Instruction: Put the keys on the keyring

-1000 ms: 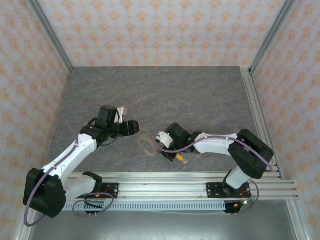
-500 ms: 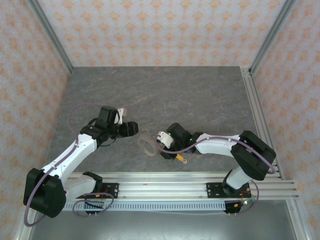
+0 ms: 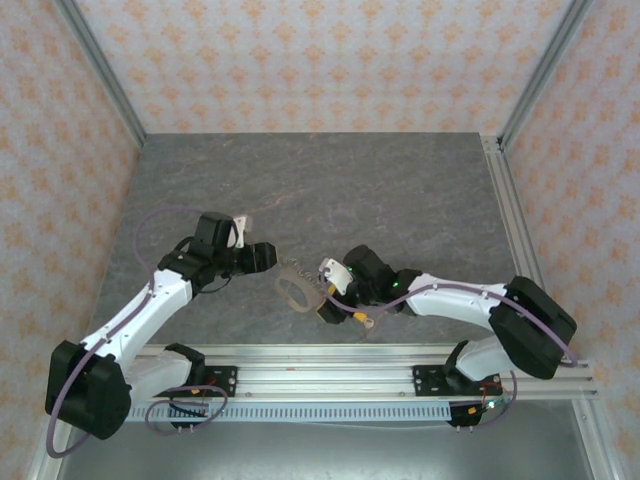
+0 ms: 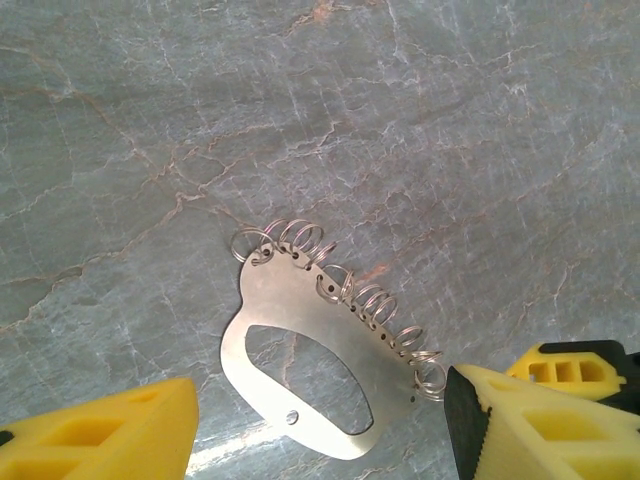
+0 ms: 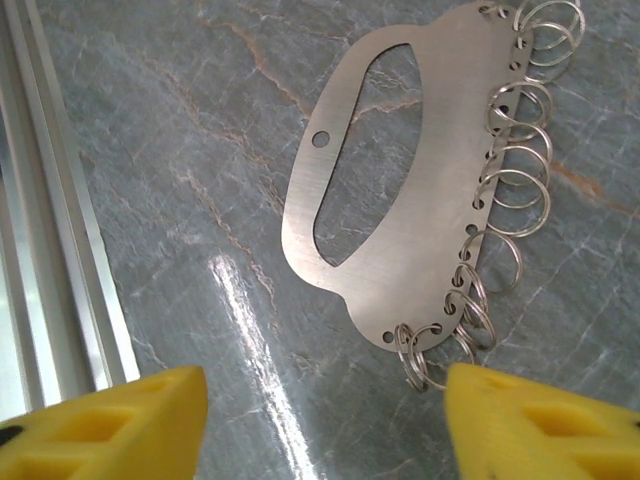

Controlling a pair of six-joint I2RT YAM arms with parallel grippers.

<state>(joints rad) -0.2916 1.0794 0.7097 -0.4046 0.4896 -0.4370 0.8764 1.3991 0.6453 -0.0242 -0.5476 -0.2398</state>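
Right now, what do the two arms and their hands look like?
The left arm and right arm have white links with black joints and bases. A purple cable runs along each. The fingers are blocky yellow with rectangular cut-outs.

No readable text, label, brand, number or sign appears on anything in these views.

One keyring (image 4: 292, 305) lies on the tabletop (image 3: 400, 190): a single flat metal plate with one oval cutout. One row of small wire rings (image 5: 508, 160) lines its edge, about a dozen, overlapping too much to count exactly. One key (image 3: 358, 318).
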